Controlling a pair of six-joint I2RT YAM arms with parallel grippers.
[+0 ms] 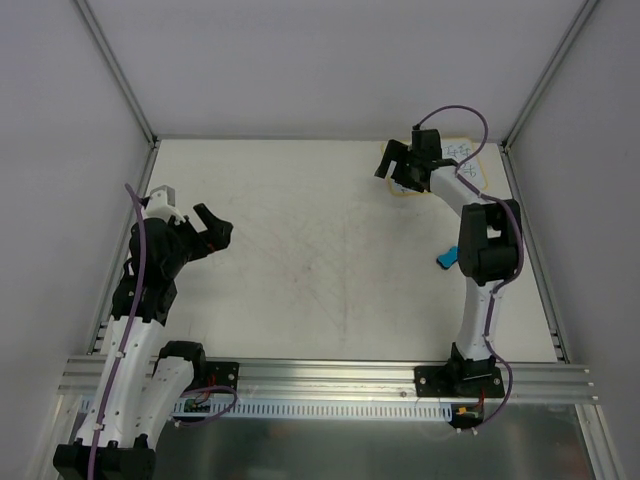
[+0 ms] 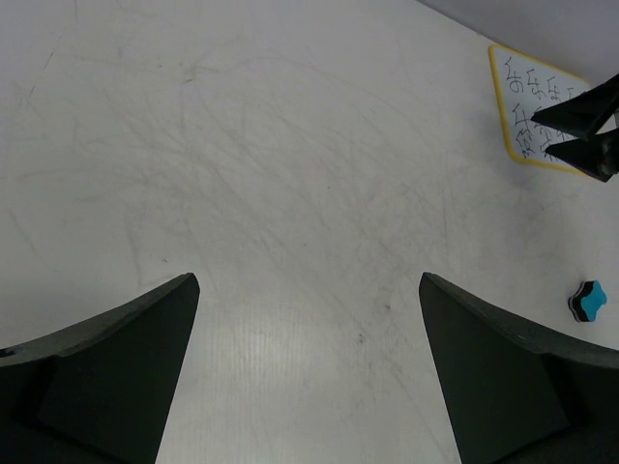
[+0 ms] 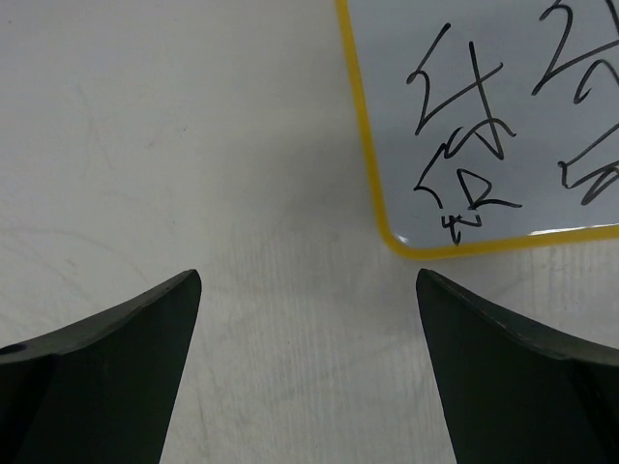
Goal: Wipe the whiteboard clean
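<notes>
The whiteboard [image 1: 458, 152] lies in the tabletop's [image 1: 320, 250] far right corner. The right fingers [image 3: 106, 387], spread wide, hang just off one rounded corner of it. The left fingers [image 2: 106, 377], also spread, hover near the left edge, with broad bare surface between. The blue eraser [image 2: 586, 301] shows whole only from the left wrist.

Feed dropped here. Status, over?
Left gripper open, empty. Right gripper open, at corner of whiteboard, unerased. Eraser loose on table, nothing blocking.
</notes>
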